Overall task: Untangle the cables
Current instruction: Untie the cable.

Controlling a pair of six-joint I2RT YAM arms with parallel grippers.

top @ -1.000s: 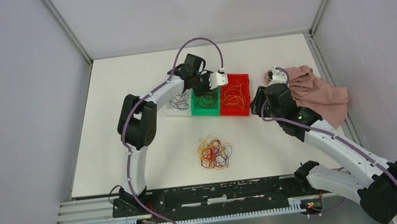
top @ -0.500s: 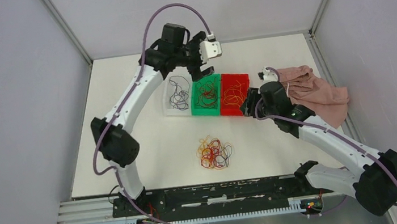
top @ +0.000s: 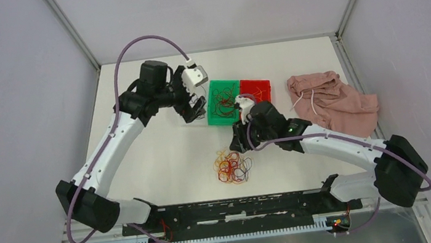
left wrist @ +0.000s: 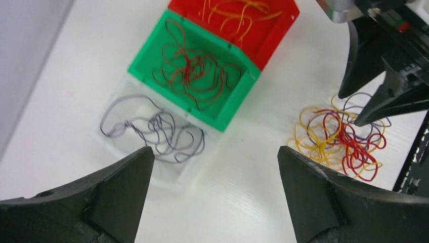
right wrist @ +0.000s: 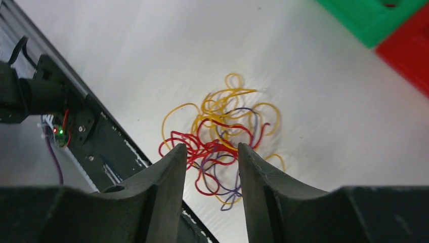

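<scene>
My left end effector (left wrist: 215, 152) is spread wide with nothing between its fingers (fully released). Below it, toward its left finger, sits the clear bin (left wrist: 189, 167) holding purple-black cables (left wrist: 162, 134). Just beyond that is the green bin (left wrist: 146, 58) with dark red cables (left wrist: 195, 71). Farthest out is the red bin (left wrist: 275, 25) with yellow-orange cables (left wrist: 238, 12). The three bins touch in a row.

Off the right finger of that end effector lies the loose tangle (left wrist: 341, 139) on the white surface (top: 162, 159), with yellow-orange, red and purple-black wires knotted together. My right end effector (right wrist: 211, 147) hangs directly over that tangle, its fingers parted by a narrow gap and gripping nothing. Through the gap I see the wires lying below it, though I cannot tell whether the fingertips touch them. The pink cloth (top: 334, 100) lies well off to the right of this end effector, on the surface.
</scene>
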